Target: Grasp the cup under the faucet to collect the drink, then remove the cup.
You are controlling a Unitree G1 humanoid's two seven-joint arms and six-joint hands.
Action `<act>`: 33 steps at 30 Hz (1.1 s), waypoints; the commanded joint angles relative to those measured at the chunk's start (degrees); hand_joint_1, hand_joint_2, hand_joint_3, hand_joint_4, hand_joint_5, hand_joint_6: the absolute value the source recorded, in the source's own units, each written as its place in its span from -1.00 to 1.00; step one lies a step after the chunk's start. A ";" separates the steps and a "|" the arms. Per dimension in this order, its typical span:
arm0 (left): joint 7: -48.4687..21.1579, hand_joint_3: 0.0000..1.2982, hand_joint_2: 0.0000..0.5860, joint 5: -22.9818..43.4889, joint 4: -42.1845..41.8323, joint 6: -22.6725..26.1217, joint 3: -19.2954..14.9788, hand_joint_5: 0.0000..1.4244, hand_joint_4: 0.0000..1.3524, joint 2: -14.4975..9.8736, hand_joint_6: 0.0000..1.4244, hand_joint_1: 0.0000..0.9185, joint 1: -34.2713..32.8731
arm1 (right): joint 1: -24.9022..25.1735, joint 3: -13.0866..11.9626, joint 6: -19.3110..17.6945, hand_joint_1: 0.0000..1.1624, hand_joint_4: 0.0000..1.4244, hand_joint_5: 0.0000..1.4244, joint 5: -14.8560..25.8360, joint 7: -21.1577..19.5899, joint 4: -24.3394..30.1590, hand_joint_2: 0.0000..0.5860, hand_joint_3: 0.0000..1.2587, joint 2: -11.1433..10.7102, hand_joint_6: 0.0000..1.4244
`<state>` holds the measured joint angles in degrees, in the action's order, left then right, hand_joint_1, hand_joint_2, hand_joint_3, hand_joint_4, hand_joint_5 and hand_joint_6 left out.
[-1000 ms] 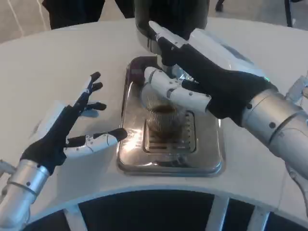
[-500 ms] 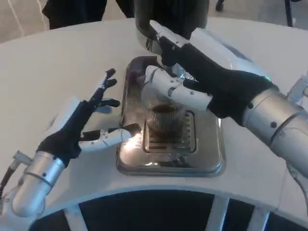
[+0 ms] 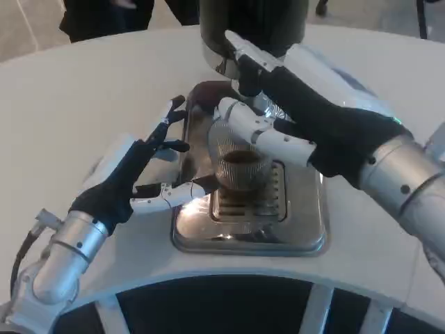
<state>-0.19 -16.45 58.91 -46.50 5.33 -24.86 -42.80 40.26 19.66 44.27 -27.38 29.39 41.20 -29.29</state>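
Table [image 3: 83, 90]: white, round-edged, carrying the tray near its front edge.
Dispenser [image 3: 254, 28]: dark body standing at the far end of the tray, its base partly hidden by the right hand.
Tray [image 3: 306, 233]: shiny metal, rectangular, with a slotted grate in its middle.
Right hand [image 3: 306, 115]: over the far right part of the tray, reaching in from the right; one finger points up against the dispenser's base, the others are at the dispenser's tap, the thumb stretched out above the cup. They do not grip the cup.
Left hand [image 3: 135, 177]: at the tray's left edge, released and holding nothing, fingers spread; its lowest finger lies over the tray rim, tip just beside the cup.
Cup [image 3: 240, 167]: ribbed, clear, upright on the grate in the tray's centre, with dark drink inside.
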 commanded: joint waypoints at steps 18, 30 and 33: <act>-0.63 -1.00 -0.73 -0.62 -0.29 -0.42 1.28 -0.54 -0.94 0.20 -0.49 -0.08 1.12 | -19.20 -13.78 -5.23 -0.91 -1.00 -1.00 -2.94 -5.47 17.56 0.90 -1.00 1.40 -1.00; -0.65 -1.00 -0.72 -0.36 -0.73 0.04 1.51 -0.51 -0.90 0.22 -0.47 -0.08 0.69 | -43.87 -30.49 -24.13 -0.88 -1.00 -1.00 -6.34 -0.41 18.80 0.89 -1.00 10.51 -1.00; -0.29 -1.00 -0.72 -0.53 -0.65 0.32 1.56 -0.51 -0.89 0.38 -0.47 -0.08 0.36 | -48.08 -35.29 -26.93 -0.88 -1.00 -1.00 -5.90 1.33 18.80 0.88 -1.00 12.07 -1.00</act>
<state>-0.66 -16.43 58.19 -46.59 6.74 -24.45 -42.56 -5.02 -12.30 19.94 -33.54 29.26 59.18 -18.40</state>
